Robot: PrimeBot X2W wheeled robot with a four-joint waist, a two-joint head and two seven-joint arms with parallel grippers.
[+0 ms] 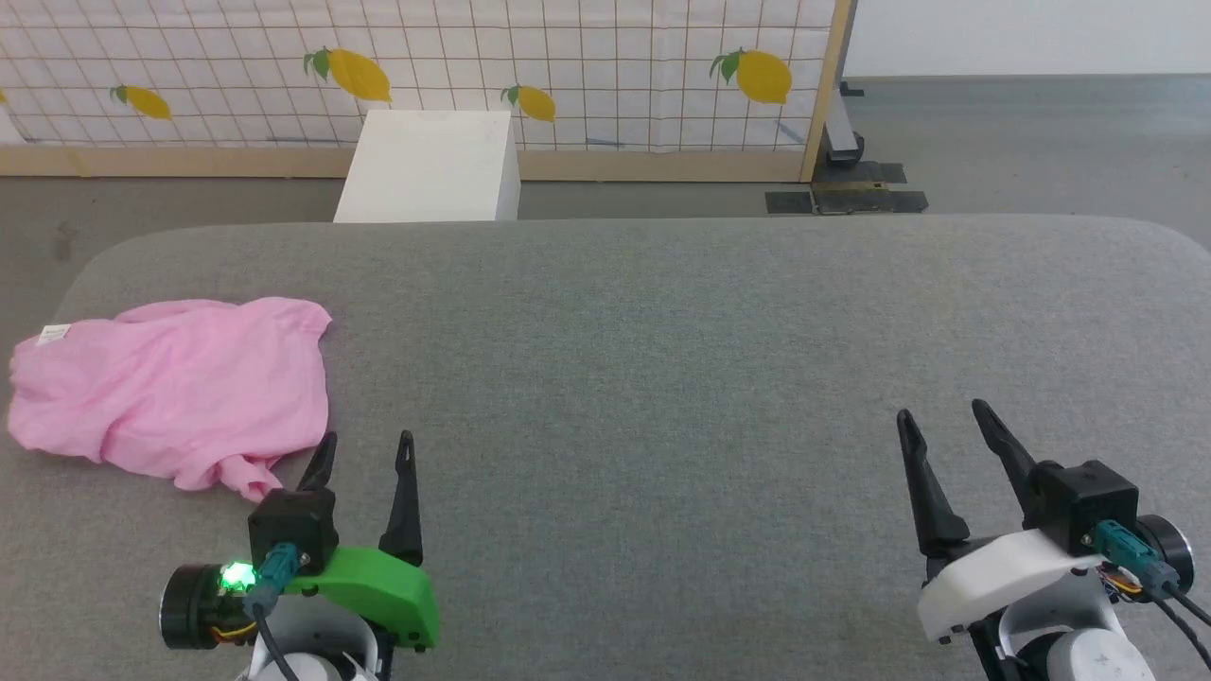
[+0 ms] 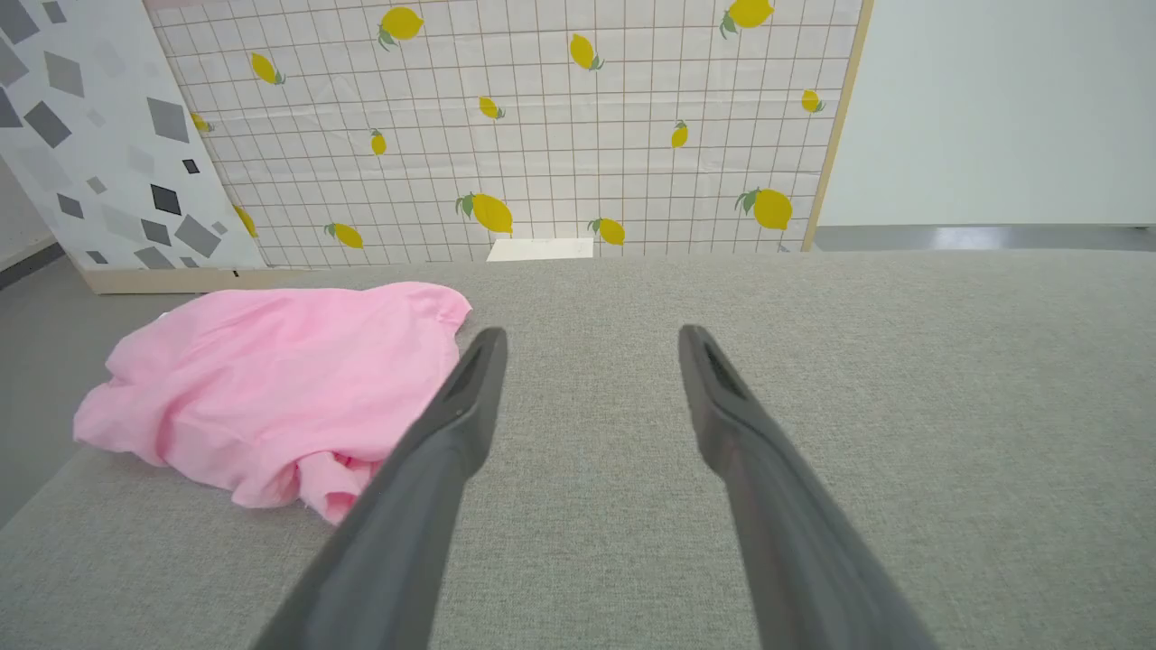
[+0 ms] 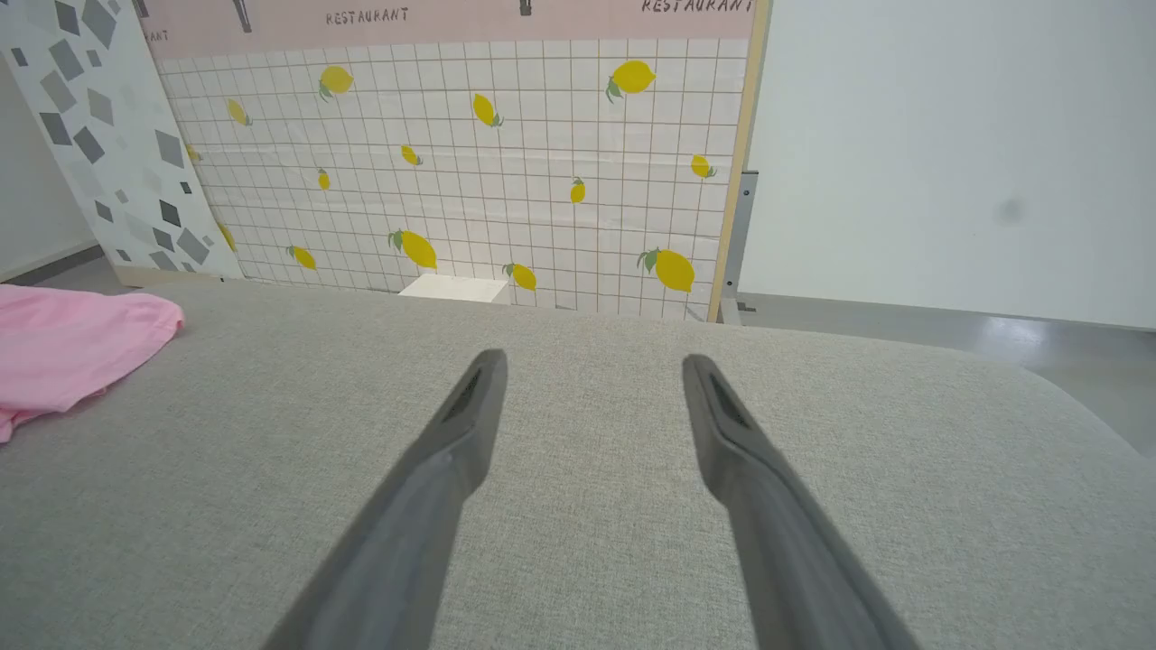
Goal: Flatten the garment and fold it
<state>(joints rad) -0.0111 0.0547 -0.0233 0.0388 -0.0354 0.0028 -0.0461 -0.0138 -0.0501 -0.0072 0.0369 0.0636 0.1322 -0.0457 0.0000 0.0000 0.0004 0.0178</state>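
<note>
The garment (image 1: 180, 388) is a crumpled pink heap at the left end of the grey table (image 1: 662, 378), with a small white label at its far left corner. My left gripper (image 1: 367, 441) stands open just right of the heap's near edge, nothing between its fingers. In the left wrist view the garment (image 2: 271, 388) lies left of the open left gripper (image 2: 591, 336). My right gripper (image 1: 939, 410) is open over bare cloth at the table's right. In the right wrist view the right gripper (image 3: 591, 359) is open and a corner of the garment (image 3: 72, 348) shows far left.
A white box (image 1: 430, 165) stands on the floor behind the table's far edge. A lemon-patterned tiled screen (image 1: 568, 66) runs along the back, with its metal foot (image 1: 842, 180) on the floor at the right. The table's corners are rounded.
</note>
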